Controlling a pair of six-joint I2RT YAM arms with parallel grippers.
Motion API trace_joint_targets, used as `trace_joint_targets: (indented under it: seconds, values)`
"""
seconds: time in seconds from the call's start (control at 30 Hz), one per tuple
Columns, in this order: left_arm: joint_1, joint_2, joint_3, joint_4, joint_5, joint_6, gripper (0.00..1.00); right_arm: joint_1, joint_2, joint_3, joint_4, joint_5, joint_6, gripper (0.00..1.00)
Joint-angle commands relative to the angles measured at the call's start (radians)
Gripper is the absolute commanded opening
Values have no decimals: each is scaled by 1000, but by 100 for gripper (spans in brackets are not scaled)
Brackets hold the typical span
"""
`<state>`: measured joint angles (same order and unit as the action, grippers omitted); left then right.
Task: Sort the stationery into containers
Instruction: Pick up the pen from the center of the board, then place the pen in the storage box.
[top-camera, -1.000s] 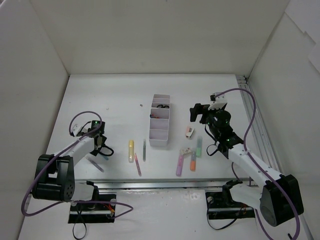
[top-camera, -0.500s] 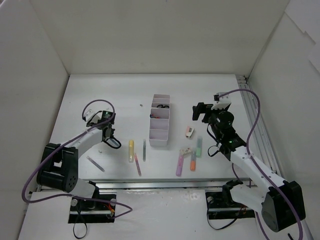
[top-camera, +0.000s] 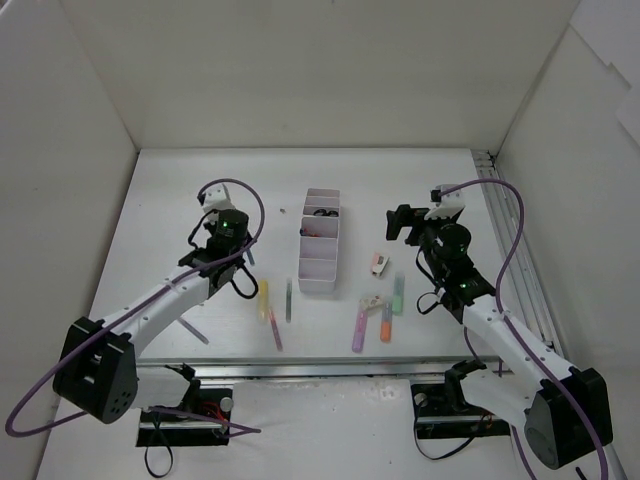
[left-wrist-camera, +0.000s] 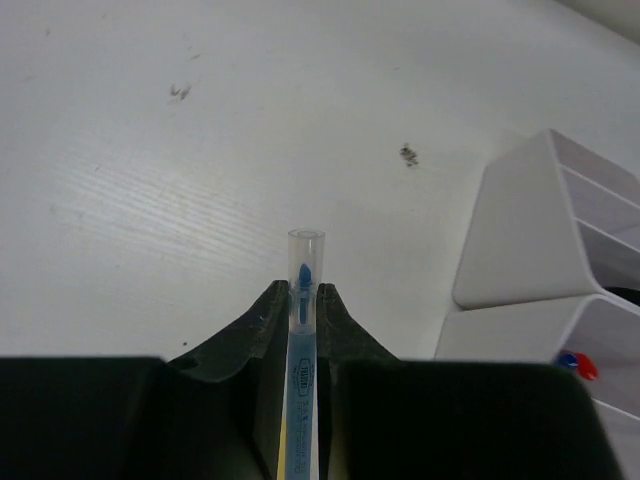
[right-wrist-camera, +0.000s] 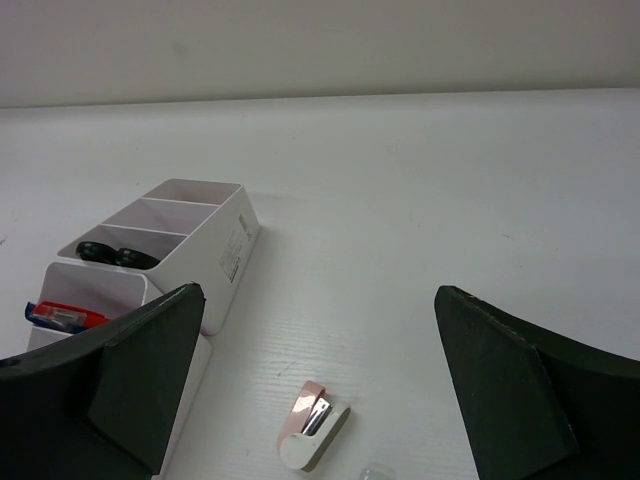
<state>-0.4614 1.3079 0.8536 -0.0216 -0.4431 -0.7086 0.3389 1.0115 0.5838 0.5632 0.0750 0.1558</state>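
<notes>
A small blue printed mark is carried on the barrel of the pen, but it is too small to be read. Lines of grey print are seen on the side wall of the white organiser tray; these cannot be read either.

The pen is thin, with a clear cap over a blue tip. It is clamped between the closed fingers of the left gripper at the bottom centre of the left wrist view, cap pointing up the frame over the table. The tray is seen at that view's right edge, apart from the pen. In the overhead view the tray stands at the centre, its compartments in a row running up the frame. Black-handled scissors are kept in 1 compartment and a red and blue item in the next.

Below the tray in the overhead view a yellow highlighter and a dark pen are laid; at lower right a purple highlighter, an orange highlighter and a green highlighter are found.

The left arm is stretched from lower left diagonally up to just left of the tray. The right arm is raised from lower right to the tray's right side. The right gripper is spread wide with nothing held, and a small white-and-pink item lies on the table below it.
</notes>
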Motion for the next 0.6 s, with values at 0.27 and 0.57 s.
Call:
trace_joint_targets:
  seconds: [0.27, 0.57]
  values:
    - [-160, 46, 56, 540, 158, 395, 0, -14, -27, 16, 63, 22, -19, 98]
    - [-192, 117, 59, 733, 430, 550, 0, -17, -44, 4, 64, 42, -38, 98]
